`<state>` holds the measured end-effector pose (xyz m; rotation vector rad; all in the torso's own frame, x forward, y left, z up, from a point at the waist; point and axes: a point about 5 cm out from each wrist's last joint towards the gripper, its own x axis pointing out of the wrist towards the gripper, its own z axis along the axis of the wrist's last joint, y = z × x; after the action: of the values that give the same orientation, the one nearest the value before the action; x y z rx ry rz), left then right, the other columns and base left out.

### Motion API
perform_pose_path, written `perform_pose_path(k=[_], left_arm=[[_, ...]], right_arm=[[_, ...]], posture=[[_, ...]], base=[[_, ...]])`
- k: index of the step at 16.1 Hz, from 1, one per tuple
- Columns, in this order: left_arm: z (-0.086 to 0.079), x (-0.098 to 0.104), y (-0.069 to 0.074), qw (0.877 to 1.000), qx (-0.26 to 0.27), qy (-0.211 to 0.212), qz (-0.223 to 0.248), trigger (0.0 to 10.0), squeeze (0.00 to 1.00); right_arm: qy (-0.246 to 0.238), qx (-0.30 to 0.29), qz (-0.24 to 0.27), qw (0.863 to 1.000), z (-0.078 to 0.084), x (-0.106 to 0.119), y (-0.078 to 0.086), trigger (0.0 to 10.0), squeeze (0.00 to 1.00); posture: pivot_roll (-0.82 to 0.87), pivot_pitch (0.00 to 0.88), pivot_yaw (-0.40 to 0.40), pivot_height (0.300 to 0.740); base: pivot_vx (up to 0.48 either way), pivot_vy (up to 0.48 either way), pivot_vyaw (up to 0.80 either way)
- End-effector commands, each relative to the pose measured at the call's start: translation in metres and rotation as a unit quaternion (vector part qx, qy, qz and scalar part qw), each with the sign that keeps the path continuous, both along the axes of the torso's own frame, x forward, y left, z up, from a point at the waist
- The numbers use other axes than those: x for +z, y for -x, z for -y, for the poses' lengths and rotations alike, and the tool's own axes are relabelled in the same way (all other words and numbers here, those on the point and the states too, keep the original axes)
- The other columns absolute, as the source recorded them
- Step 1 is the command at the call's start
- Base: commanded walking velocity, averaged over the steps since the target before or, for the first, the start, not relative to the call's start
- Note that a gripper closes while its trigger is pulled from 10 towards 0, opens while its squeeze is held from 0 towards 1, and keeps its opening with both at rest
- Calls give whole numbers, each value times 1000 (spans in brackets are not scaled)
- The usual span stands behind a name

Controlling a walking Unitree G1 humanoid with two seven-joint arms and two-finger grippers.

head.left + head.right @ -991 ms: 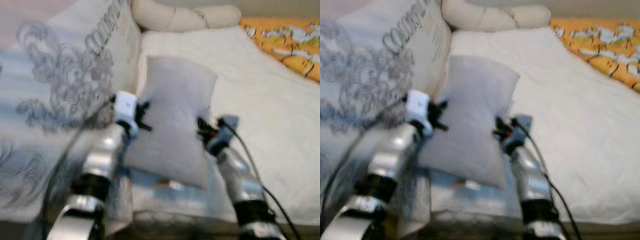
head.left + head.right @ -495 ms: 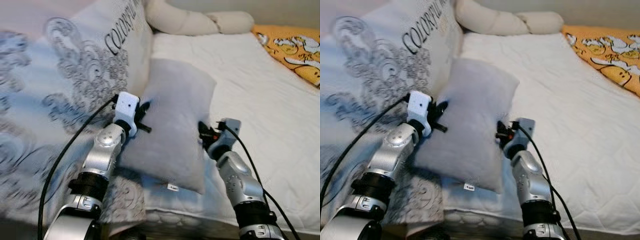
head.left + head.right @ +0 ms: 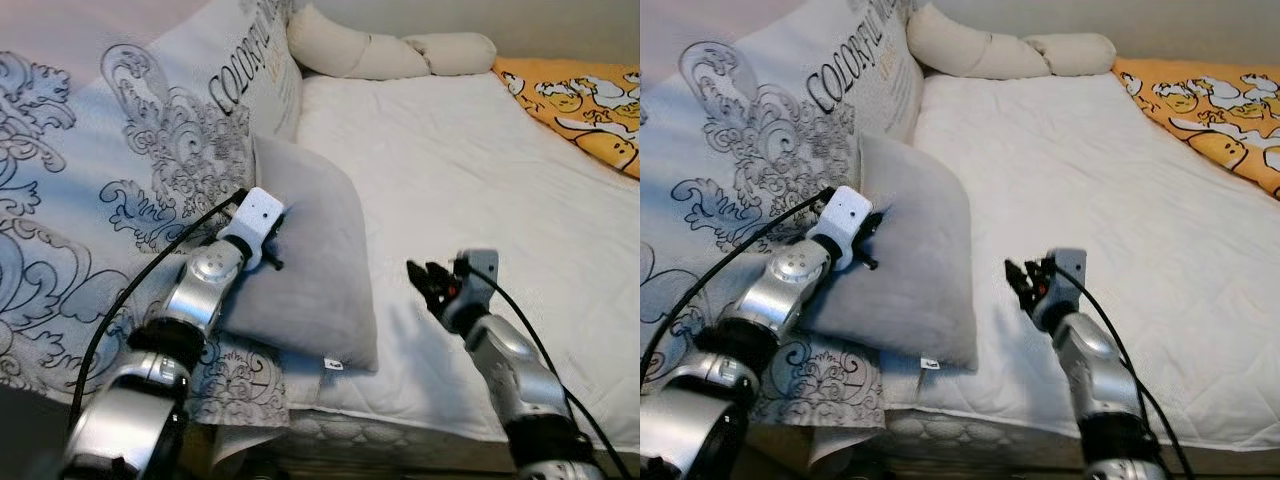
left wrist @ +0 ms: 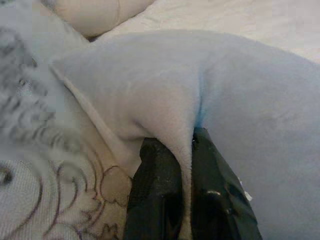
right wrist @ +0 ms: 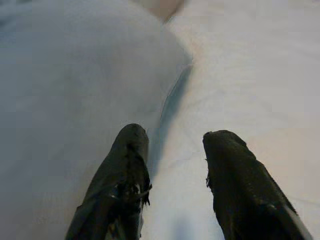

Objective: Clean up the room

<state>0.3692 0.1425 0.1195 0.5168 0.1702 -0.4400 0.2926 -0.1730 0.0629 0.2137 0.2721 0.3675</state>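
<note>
L gripper (image 4: 182,200) is pinching a fold of the grey pillow (image 3: 315,270) w/ its fingers (image 4: 155,195) nearly together, fabric squeezed between them. In the head views that gripper is sitting at the pillow's edge toward 9 o'clock, next to the big patterned cushion (image 3: 150,150).

The grey pillow is lying on the bed (image 3: 480,180), at the side toward 9 o'clock, leaning against the patterned cushion; its long axis is running roughly 11 to 5 o'clock, w/ a small tag (image 3: 331,366) at the near corner.

R gripper (image 3: 430,283) is hanging over the white sheet, apart from the pillow, w/ the pillow's free long edge lying toward 9 o'clock of it. R fingers (image 5: 125,175) are standing moderately apart and holding nothing; in the R wrist view the pillow's rounded edge is sitting just beyond one fingertip, sheet under the other.

Key relation: L arm is already on the pillow, R arm is near but not touching. Judging from this, the pillow is prob. being set against the cushions at the head end, and any further shift would be turning on the L grip alone unless R is brought back toward 9 o'clock to catch the free edge.

A cream bolster (image 3: 380,55) is lying across at 12 o'clock, an orange printed blanket (image 3: 585,100) at 2 o'clock.
</note>
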Motion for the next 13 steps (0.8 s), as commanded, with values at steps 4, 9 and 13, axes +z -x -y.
perform_pose_path(k=[4, 9, 13], left_arm=[[-26, 34, -18, 996, -24, -87, 0, 10000, 0], [-47, 55, -21, 994, -16, -104, -15, 10000, 0], [-59, 75, -22, 991, 8, -130, -7, 10000, 0]], right_arm=[[18, 126, 28, 991, -1, 20, 8, 10000, 78], [17, 198, 23, 980, 2, 26, 22, 10000, 0], [21, 257, 18, 966, -1, 28, 33, 10000, 0]], posture=[[-30, 0, 67, 740], [-25, 0, 68, 740], [-23, 0, 64, 740]], base=[[0, 0, 0], [0, 0, 0], [0, 0, 0]])
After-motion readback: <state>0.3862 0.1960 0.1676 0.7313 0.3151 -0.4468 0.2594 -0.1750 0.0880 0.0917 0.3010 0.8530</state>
